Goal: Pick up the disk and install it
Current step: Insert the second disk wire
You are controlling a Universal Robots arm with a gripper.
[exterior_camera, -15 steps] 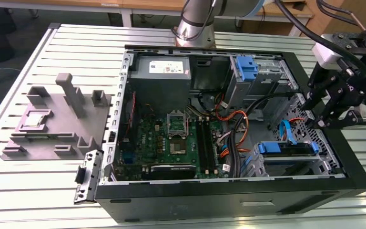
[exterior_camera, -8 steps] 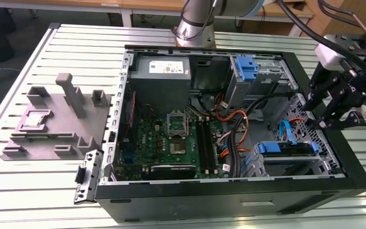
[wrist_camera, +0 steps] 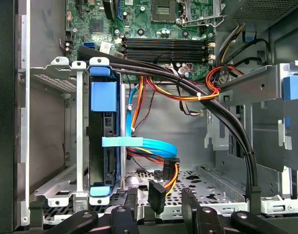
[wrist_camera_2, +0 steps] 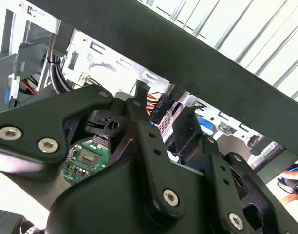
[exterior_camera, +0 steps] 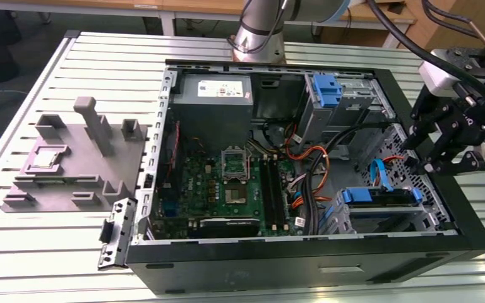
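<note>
Gripper empty, poised over the case's right side wall; disk sits in its bay.

Gripper fingers are parted, nothing held between them. Disk stands on edge in the drive cage on the exterior view's right, near corner, with a blue ribbon cable beside it. Likely dense, rigid and shock-sensitive; grip the blue carrier rails (not the cables).

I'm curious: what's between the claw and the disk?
In the first wrist view, a black plug on orange-yellow wires and a flat blue cable lie between the gripper and the disk.
</note>
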